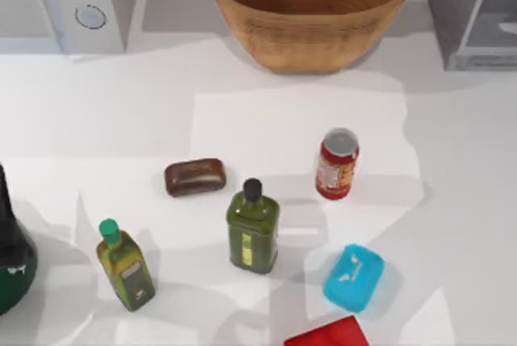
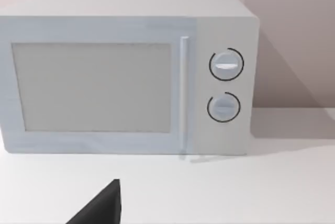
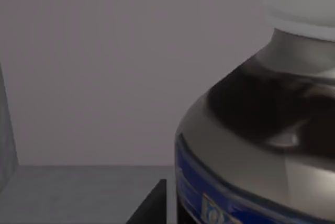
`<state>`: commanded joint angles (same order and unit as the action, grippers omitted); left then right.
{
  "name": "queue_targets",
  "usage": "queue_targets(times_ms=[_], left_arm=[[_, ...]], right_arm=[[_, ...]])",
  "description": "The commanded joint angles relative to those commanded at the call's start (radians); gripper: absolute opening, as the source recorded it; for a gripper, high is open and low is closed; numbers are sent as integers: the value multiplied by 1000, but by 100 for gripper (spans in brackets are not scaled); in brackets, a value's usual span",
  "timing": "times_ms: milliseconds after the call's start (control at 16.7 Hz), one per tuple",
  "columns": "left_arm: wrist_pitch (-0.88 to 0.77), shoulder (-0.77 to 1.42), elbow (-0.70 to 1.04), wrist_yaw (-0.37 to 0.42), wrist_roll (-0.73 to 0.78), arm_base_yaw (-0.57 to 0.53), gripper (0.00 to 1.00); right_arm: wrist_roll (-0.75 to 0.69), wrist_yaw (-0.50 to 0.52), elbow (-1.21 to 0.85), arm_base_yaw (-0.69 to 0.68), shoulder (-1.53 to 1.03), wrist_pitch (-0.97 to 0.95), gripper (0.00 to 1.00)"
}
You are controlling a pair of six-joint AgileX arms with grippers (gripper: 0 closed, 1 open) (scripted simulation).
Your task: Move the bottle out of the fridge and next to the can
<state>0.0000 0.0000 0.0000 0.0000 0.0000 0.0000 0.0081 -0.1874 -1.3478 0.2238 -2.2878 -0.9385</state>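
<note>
The white desk (image 1: 266, 128) carries everything here. At its far right corner stands the grey fridge (image 1: 472, 10), its door swung open toward the desk's right edge, and at the far left corner sits a white microwave (image 1: 69, 2) with two round knobs, which the left wrist view faces square-on from well back. Between them at the far edge rests a large woven basket (image 1: 311, 6). In the right wrist view the bottle (image 3: 261, 130) stands very close in front of the camera on the fridge's grey floor, against its pale back wall: a white cap, a dark shoulder with pale highlights, and a blue band with a small label patch lower down. A dark tip of the right pincer (image 3: 152, 205) pokes in just beside the bottle's lower body; whether it touches the bottle, and whether the right pincer is open or closed, I cannot tell. A dark tip of the left pincer (image 2: 99, 208) hangs above bare desk, well apart from the microwave, and its state I cannot tell either. The red can (image 1: 337, 163) stands upright on the middle-right of the desk, nearer than the fridge and well apart from it.
</note>
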Motion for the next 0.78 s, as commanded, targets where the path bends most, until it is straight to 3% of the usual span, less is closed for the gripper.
queue_targets(times_ms=[420,780], left_arm=[[0,0,0,0,0,0,100],[0,0,0,0,0,0,100]], right_arm=[[0,0,0,0,0,0,2],[0,0,0,0,0,0,0]])
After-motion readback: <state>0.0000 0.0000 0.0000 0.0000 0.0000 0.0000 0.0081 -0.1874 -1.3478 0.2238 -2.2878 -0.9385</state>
